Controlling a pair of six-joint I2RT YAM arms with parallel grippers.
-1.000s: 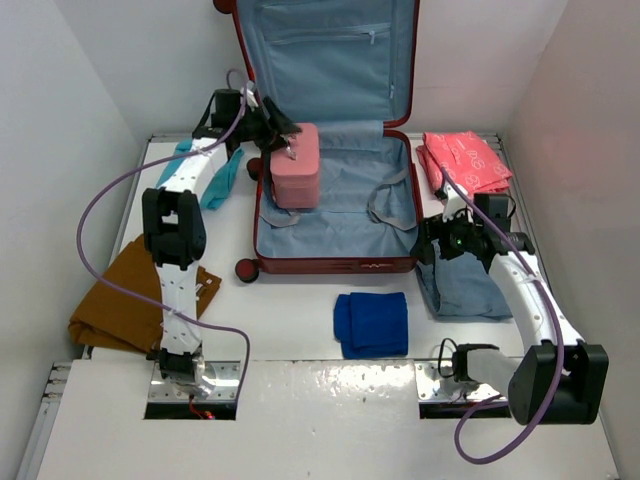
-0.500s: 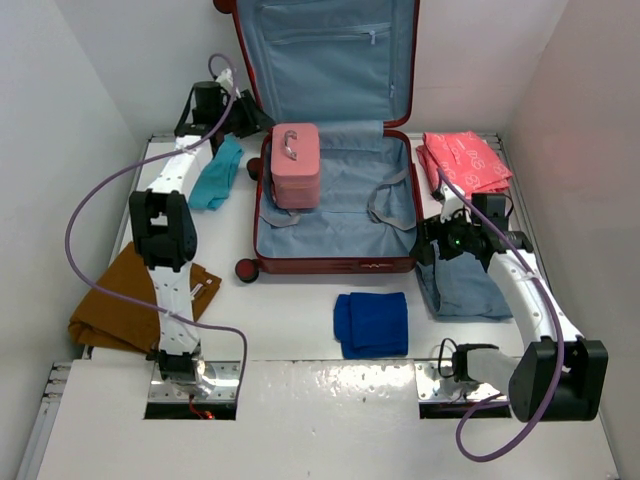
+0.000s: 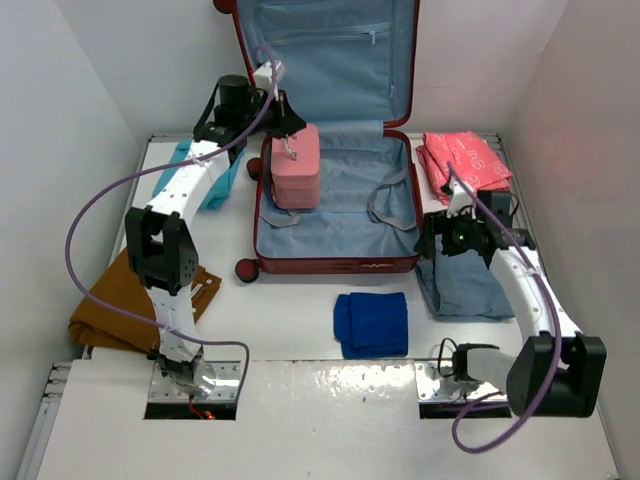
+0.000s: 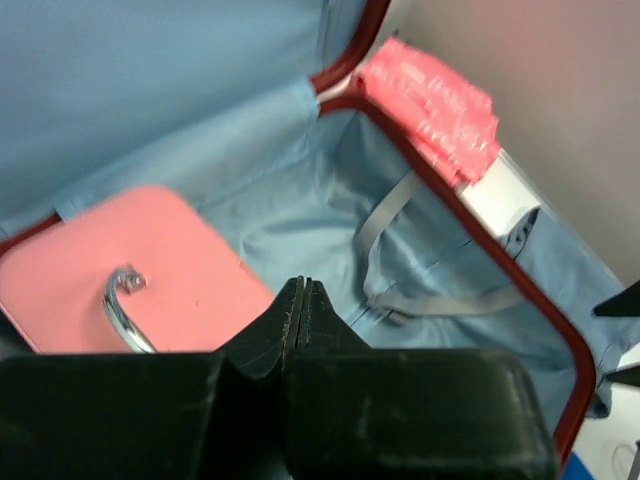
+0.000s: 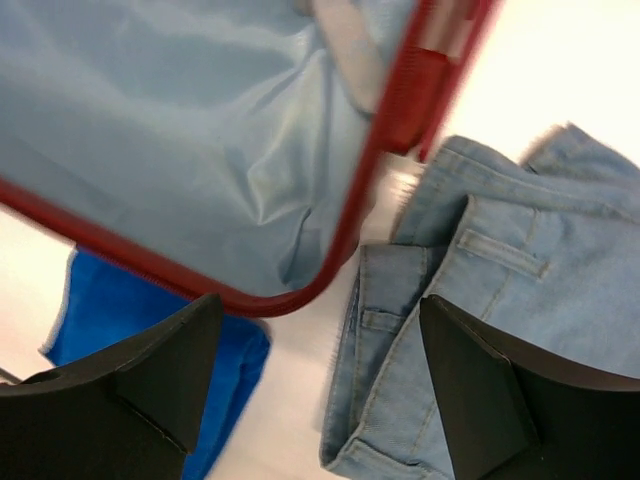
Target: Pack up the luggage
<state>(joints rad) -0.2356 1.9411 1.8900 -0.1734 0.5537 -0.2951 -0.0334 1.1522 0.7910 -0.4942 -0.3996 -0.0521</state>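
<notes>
Lying open, the luggage (image 3: 345, 228) runs crosswise, wheels (image 3: 245, 269) leftward (lid (image 3: 330, 60) upright behind).

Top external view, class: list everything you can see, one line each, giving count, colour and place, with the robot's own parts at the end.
luggage: one, dark red with blue-grey lining, open at the table's far centre
pink case: one, pink, inside the luggage, far left corner
coral garment: one, coral, folded, right of the luggage, far side
jeans: one, light blue denim, right of the luggage, near side
blue cloth: one, deep blue, folded, in front of the luggage
teal cloth: one, teal, left of the luggage, partly under the left arm
brown garment: one, brown, near left
table: one, white
left gripper: one, black, shut, above the pink case
right gripper: one, black, open, over the jeans
</notes>
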